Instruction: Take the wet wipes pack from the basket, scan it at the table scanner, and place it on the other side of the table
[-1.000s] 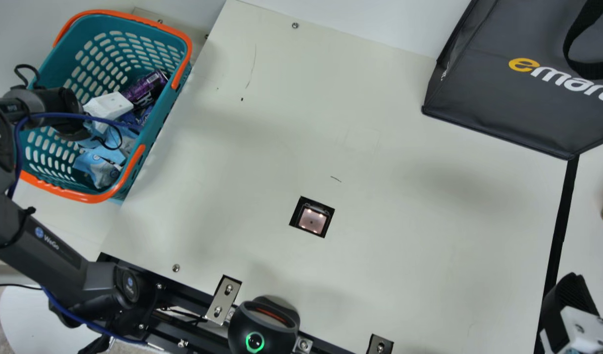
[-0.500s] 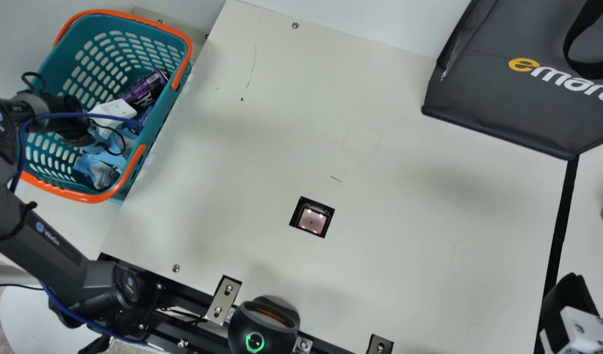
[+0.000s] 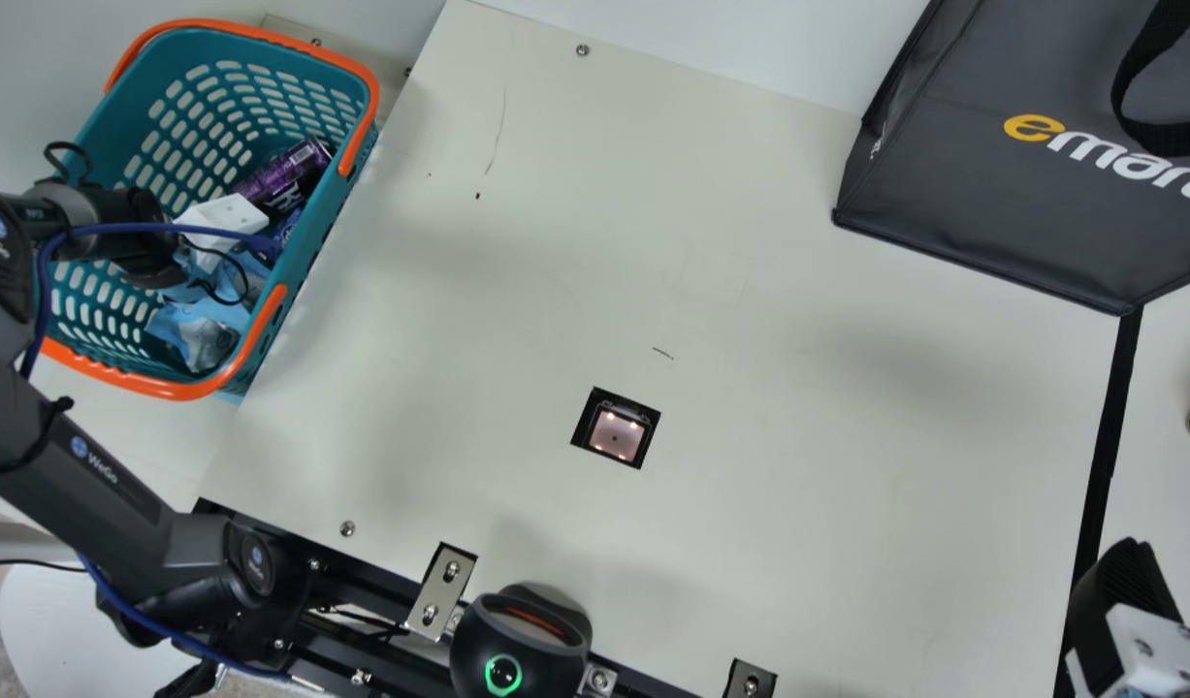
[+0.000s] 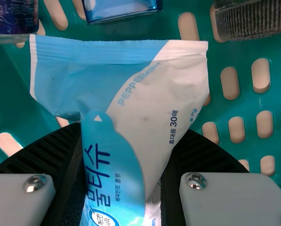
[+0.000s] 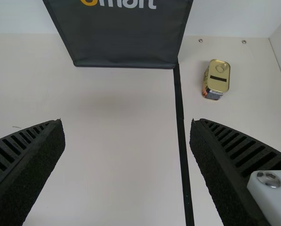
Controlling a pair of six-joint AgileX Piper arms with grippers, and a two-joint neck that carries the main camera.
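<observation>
In the main view my left gripper (image 3: 222, 219) is down inside the teal basket (image 3: 310, 260), beside light blue and white packaging (image 3: 195, 332). The left wrist view has the wet wipes pack (image 4: 126, 108) pinched between the ribbed fingers of my left gripper (image 4: 121, 188), its sealed end spreading out beyond them. A lit scanner window (image 3: 616, 433) is set into the cream table (image 3: 798, 465). My right gripper (image 3: 1128, 582) is at the main view's lower right. In the right wrist view, my right gripper (image 5: 126, 127) stands open above bare table, nothing between its fingers.
A purple can (image 3: 282, 173) lies in the basket near the pack. A dark grey bag (image 3: 1002, 184) stands at the table's far right. Beyond a black strip (image 3: 1109, 427) is a gold-topped tin (image 5: 217, 79). A round black device (image 3: 522, 645) sits at the near edge.
My left gripper has shifted slightly to the right and down in the main view, within the basket, and the light blue packaging there has moved a little. My right arm has kept still.
</observation>
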